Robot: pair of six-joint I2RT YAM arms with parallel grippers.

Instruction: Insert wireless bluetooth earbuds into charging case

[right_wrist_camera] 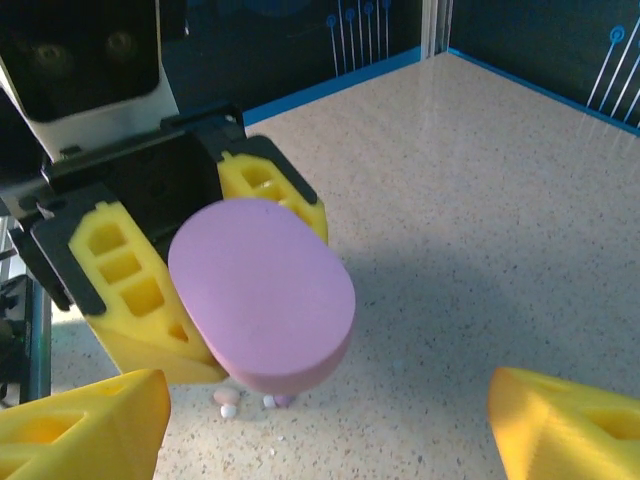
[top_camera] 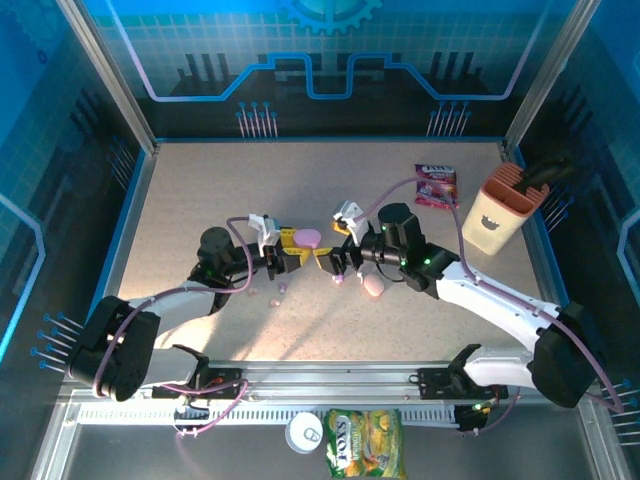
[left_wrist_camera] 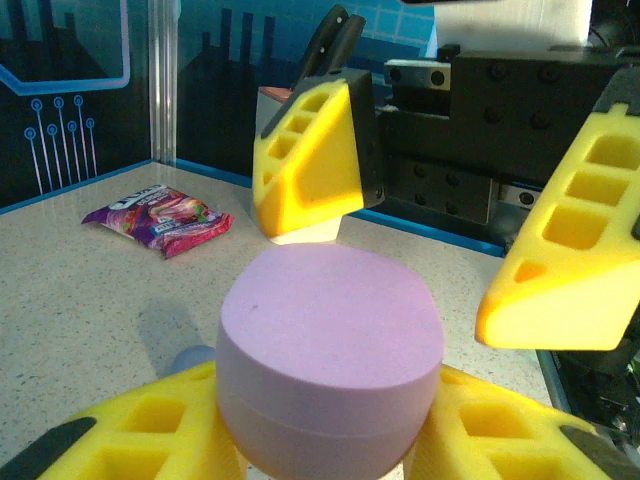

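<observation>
Lilac case (right_wrist_camera: 262, 295) is clamped in the left gripper (top_camera: 298, 248), yellow jaws closed on its sides, case held clear of the bench (top_camera: 200, 200) around mid-bench. Right gripper (right_wrist_camera: 327, 395) faces it nose to nose, jaws spread wide with nothing between them, tips just short of the case and not touching it. Earbuds (right_wrist_camera: 228, 398) lie loose on the bench right under the held case, a few tiny white and pinkish bits close together; in the top view they sit just to the near side of the left jaws. Pink case (top_camera: 372, 285) lies on the bench just beside the right gripper, on its near side. Clearance: the far half of the bench is bare apart from a purple snack packet (top_camera: 437, 185) and a beige tool holder (top_camera: 495, 215) at the far right, both well apart from the grippers. The left side is open out to the blue edge strip. Near edge carries the arm bases on a rail (top_camera: 330, 378), with a round white can (top_camera: 303, 432) and a yellow-green snack bag (top_camera: 365, 440) in front of it, off the work surface. Bench top is speckled beige with some glare. Walls (top_camera: 60, 150) are dark blue panels with circuit-style line art, with metal posts (top_camera: 110, 70) at the corners.
</observation>
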